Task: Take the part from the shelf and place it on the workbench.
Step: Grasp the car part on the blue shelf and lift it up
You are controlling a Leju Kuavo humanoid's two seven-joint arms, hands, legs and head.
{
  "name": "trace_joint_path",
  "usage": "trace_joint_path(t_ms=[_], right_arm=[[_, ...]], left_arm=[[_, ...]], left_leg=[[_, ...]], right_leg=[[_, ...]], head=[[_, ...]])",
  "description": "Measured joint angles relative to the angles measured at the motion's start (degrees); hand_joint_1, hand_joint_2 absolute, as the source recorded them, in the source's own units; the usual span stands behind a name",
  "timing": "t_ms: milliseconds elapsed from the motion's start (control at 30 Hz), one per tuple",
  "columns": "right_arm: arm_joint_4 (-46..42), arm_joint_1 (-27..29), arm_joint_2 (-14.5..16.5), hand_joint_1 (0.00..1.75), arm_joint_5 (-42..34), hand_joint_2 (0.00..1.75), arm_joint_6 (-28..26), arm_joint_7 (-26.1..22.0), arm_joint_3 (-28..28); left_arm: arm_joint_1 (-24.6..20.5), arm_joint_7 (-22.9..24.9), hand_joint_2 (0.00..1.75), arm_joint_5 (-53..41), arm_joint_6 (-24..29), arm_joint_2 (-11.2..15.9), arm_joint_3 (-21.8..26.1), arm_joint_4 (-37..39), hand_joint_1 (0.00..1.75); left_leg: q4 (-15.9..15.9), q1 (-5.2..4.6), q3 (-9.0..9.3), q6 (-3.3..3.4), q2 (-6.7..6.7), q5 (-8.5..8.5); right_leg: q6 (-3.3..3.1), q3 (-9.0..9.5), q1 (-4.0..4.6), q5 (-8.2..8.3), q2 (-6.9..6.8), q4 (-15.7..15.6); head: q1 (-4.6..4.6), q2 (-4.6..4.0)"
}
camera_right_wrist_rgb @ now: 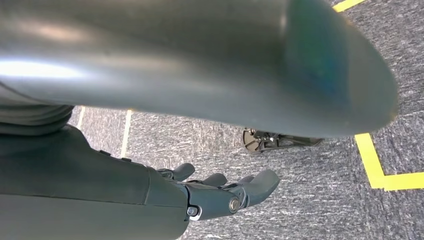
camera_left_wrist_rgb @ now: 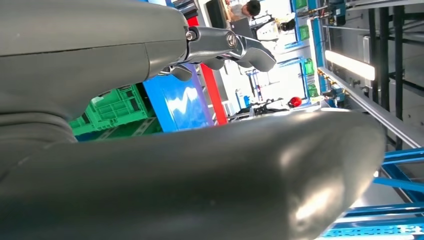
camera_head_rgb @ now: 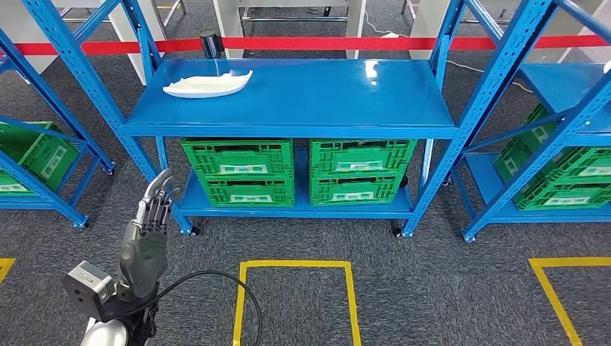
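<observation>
The flat white moulded plastic part (camera_head_rgb: 207, 83) lies on the top board of the blue steel shelf (camera_head_rgb: 324, 101), toward its back left corner, just in front of a short black cylinder (camera_head_rgb: 209, 43). My left hand (camera_head_rgb: 146, 234) is raised over the grey carpet (camera_head_rgb: 432, 288), in front of the shelf's left post and well apart from the part, fingers (camera_head_rgb: 155, 194) straight, slightly apart and holding nothing. My right hand (camera_right_wrist_rgb: 220, 192) hangs above the carpet beside yellow floor tape (camera_right_wrist_rgb: 372, 162), fingers loosely extended and empty. Green slatted plastic crates (camera_head_rgb: 299, 171) sit on the lower board.
</observation>
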Motion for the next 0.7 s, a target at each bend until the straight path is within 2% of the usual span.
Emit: trace_joint_path(t_ms=[167, 233, 267, 300, 367, 400, 433, 467, 533, 567, 600, 633, 700], right_arm=[[0.0, -0.1, 0.1, 0.0, 0.1, 0.0, 0.0, 0.0, 0.0], [0.0, -0.2, 0.1, 0.0, 0.1, 0.0, 0.0, 0.0, 0.0], [0.0, -0.2, 0.1, 0.0, 0.1, 0.0, 0.0, -0.1, 0.0], [0.0, -0.3, 0.1, 0.0, 0.1, 0.0, 0.0, -0.1, 0.0], [0.0, -0.2, 0.1, 0.0, 0.1, 0.0, 0.1, -0.1, 0.0], [0.0, -0.2, 0.1, 0.0, 0.1, 0.0, 0.1, 0.0, 0.0], [0.0, -0.1, 0.1, 0.0, 0.2, 0.0, 0.1, 0.1, 0.0], [0.0, -0.1, 0.1, 0.0, 0.2, 0.0, 0.1, 0.1, 0.0], [0.0, -0.1, 0.0, 0.0, 0.2, 0.0, 0.1, 0.2, 0.0], [0.1, -0.1, 0.1, 0.0, 0.2, 0.0, 0.1, 0.2, 0.0], [0.1, -0.2, 0.1, 0.0, 0.2, 0.0, 0.1, 0.2, 0.0], [0.2, -0.2, 0.1, 0.0, 0.2, 0.0, 0.1, 0.2, 0.0], [0.2, -0.2, 0.1, 0.0, 0.2, 0.0, 0.0, 0.1, 0.0]], left_arm=[[0.0, 0.0, 0.0, -0.1, 0.2, -0.1, 0.0, -0.7, 0.0], [0.0, 0.0, 0.0, -0.1, 0.2, -0.2, 0.0, -1.2, 0.0], [0.1, 0.0, 0.0, -0.1, 0.2, -0.3, 0.0, -1.4, 0.0], [0.1, 0.0, 0.0, -0.1, 0.2, -0.4, 0.0, -1.6, 0.0], [0.3, -0.1, 0.0, -0.2, 0.3, -0.7, 0.0, -1.7, 0.0], [0.4, -0.2, 0.0, -0.2, 0.3, -0.8, 0.0, -1.8, 0.0], [0.5, -0.2, 0.0, -0.2, 0.3, -0.9, 0.0, -1.8, 0.0], [0.6, -0.3, 0.0, -0.2, 0.3, -1.0, 0.0, -1.8, 0.0], [0.6, -0.6, 0.0, -0.1, 0.3, -1.2, 0.0, -1.9, 0.0], [0.7, -0.8, 0.0, 0.0, 0.3, -1.2, 0.1, -2.0, 0.0], [0.7, -1.1, 0.0, 0.2, 0.3, -1.2, 0.1, -2.1, 0.0], [0.7, -1.3, 0.0, 0.3, 0.3, -1.2, 0.1, -2.2, 0.0], [0.7, -1.5, 0.0, 0.5, 0.3, -1.3, 0.2, -2.4, 0.0]], left_leg=[[0.0, -0.32, -0.08, 0.4, -0.01, -0.13], [-0.8, 0.0, 0.23, 0.86, 0.07, 0.21], [-1.2, 0.2, 0.42, 1.1, 0.15, 0.4], [-1.5, 0.39, 0.6, 1.29, 0.24, 0.53], [-1.6, 0.41, 0.65, 1.38, 0.37, 0.45], [-1.6, 0.43, 0.7, 1.33, 0.37, 0.35], [-1.5, 0.5, 0.82, 1.2, 0.34, 0.2], [-1.5, 0.62, 1.03, 1.0, 0.27, -0.02], [-1.2, 0.94, 1.51, 0.35, 0.14, -0.73], [-0.9, 0.95, 1.6, -0.09, 0.07, -1.21], [-0.7, 0.9, 1.63, -0.53, 0.01, -1.59], [-0.6, 0.82, 1.62, -0.92, -0.05, -1.83], [-0.9, 0.85, 1.91, -1.63, -0.13, -2.04]], right_leg=[[0.36, 0.03, -0.34, 0.11, -0.01, -0.2], [0.7, -0.11, -0.36, -0.13, -0.03, 0.2], [0.85, -0.8, -0.32, -0.84, -0.03, 1.6], [0.98, -2.19, -0.32, -2.08, -0.03, 4.2], [1.18, -6.73, -0.43, -5.15, -0.01, 12.0], [1.31, -8.81, -0.54, -5.82, -0.02, 15.2], [1.42, -10.01, -0.66, -5.28, -0.02, 16.4], [1.54, -10.05, -0.8, -3.57, -0.03, 15.3], [1.87, -7.39, -1.15, 1.13, -0.05, 8.3], [1.81, -5.99, -1.21, 2.42, 0.02, 4.9], [1.54, -5.06, -1.22, 2.92, 0.08, 2.7], [1.11, -4.7, -1.11, 2.6, 0.14, 1.9], [-0.02, -4.55, -0.93, 2.2, 0.17, 1.8]], head=[[-0.02, 0.0], [0.0, 0.0], [0.07, 0.0], [0.16, 0.0], [0.32, 0.0], [0.34, 0.0], [0.37, 0.0], [0.4, 0.0], [0.48, 0.0], [0.61, 0.0], [0.63, 0.0], [0.58, 0.0], [0.37, 0.0]])
